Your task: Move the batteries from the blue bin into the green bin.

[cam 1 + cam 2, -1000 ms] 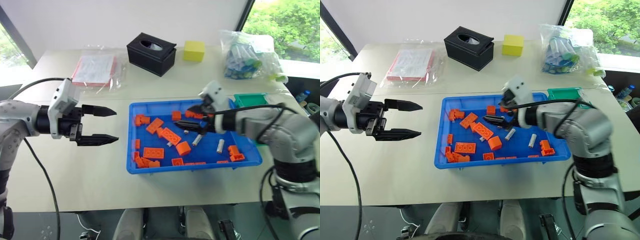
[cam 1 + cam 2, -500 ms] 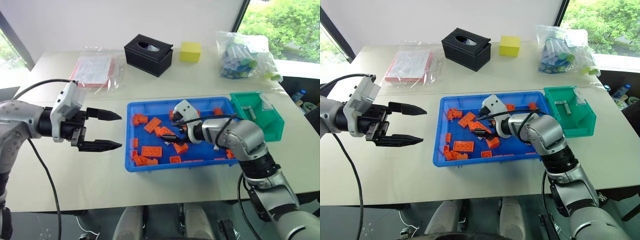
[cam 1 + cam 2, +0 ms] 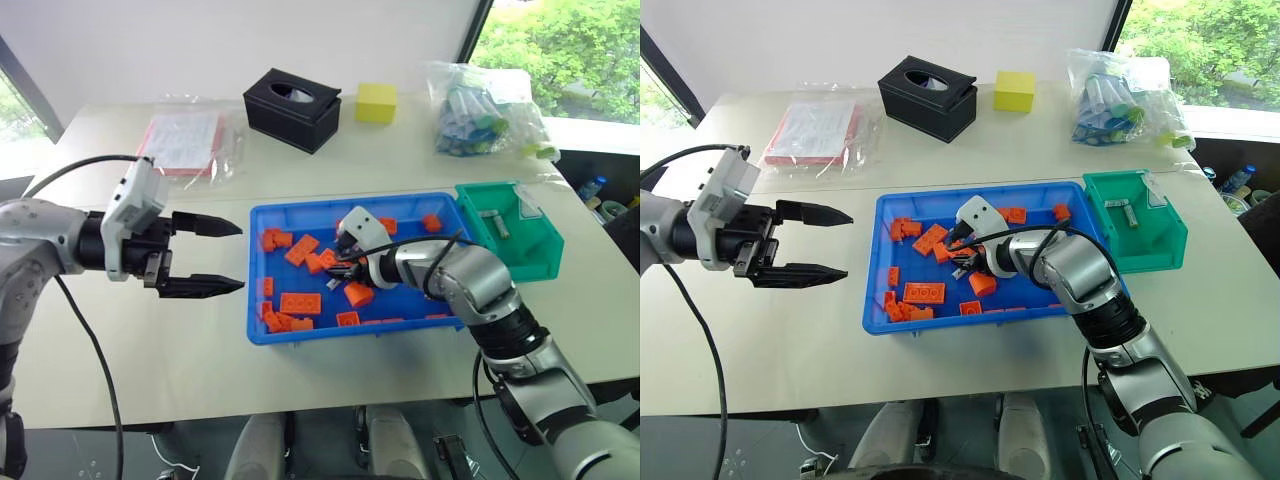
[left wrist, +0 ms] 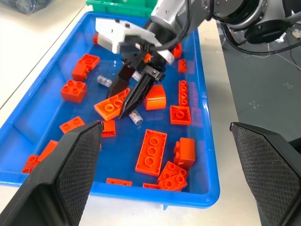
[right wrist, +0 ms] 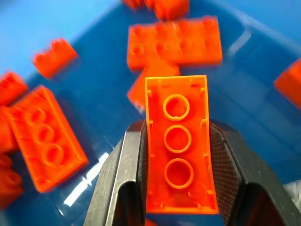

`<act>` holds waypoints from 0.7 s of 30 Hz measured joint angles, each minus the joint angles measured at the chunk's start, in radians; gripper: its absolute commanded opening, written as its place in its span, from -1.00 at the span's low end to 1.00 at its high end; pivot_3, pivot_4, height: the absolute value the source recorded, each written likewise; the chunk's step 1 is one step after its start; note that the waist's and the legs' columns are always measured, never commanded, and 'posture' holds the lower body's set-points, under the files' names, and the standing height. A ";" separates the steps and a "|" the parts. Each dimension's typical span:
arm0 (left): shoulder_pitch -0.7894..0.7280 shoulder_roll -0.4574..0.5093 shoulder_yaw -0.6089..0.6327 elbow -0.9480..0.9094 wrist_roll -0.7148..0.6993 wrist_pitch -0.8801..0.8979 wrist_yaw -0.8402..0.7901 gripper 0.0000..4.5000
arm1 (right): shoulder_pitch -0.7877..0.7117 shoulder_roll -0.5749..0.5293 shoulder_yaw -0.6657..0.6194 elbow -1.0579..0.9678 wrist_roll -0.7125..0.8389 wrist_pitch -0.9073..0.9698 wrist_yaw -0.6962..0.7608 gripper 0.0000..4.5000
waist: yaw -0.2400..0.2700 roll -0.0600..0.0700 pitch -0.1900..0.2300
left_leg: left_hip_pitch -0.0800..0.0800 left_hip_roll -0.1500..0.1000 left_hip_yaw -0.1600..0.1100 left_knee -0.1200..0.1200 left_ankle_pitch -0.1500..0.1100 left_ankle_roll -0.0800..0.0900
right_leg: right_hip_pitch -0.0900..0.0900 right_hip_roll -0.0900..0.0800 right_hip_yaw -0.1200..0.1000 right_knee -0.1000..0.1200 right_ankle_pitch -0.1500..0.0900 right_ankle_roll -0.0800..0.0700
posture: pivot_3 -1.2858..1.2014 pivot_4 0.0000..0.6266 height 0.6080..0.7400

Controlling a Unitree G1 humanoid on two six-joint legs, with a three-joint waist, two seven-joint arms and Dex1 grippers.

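The blue bin (image 3: 262, 218) lies mid-table, strewn with orange bricks (image 3: 304, 303). A few small silver batteries (image 4: 136, 117) (image 4: 104, 81) lie on its floor, close to my right gripper (image 3: 341, 271). That gripper reaches low into the bin's middle and is shut on an orange brick (image 5: 178, 146), which sits underside-up between its fingers (image 5: 129, 179). To the right of the blue bin stands the green bin (image 3: 528, 255) with two batteries (image 3: 1118, 207) inside. Left of the blue bin, my left gripper (image 3: 222, 258) hovers open and empty over the bare table.
Along the back of the table stand a black tissue box (image 3: 291, 108), a yellow block (image 3: 376, 102), a clear bag of coloured items (image 3: 485, 110) and bagged papers (image 3: 187, 140). Bare tabletop stretches in front of the blue bin and to its left.
My right gripper has sunk a little, shifted left inside the blue bin and closed round an orange brick. The left gripper has held still. The head view has shifted.
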 measured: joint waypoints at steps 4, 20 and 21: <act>-0.011 -0.005 -0.002 0.006 0.001 0.000 0.005 1.00 | -0.055 0.020 -0.002 0.048 -0.017 -0.049 0.027 -0.45 | 0.000 0.000 0.000 | 0.000 0.000 0.000 0.000 0.000 0.000 | 0.000 0.000 0.000 0.000 0.000 0.000 | 0.03 -0.52 0.28; -0.028 -0.018 -0.021 0.008 0.000 -0.009 0.028 1.00 | -0.218 0.108 0.080 0.416 -0.189 -0.366 0.227 0.98 | -0.003 0.001 0.001 | 0.000 0.000 0.000 0.000 0.000 0.000 | -0.001 0.000 0.000 0.001 0.000 0.000 | 0.03 -0.52 0.28; -0.027 -0.018 -0.020 0.008 0.000 -0.009 0.029 1.00 | -0.229 0.089 0.079 0.410 -0.188 -0.376 0.257 0.98 | -0.003 0.001 0.001 | 0.000 0.000 0.000 0.000 0.000 0.000 | -0.001 0.000 0.000 0.001 0.000 0.000 | 0.03 -0.52 0.28</act>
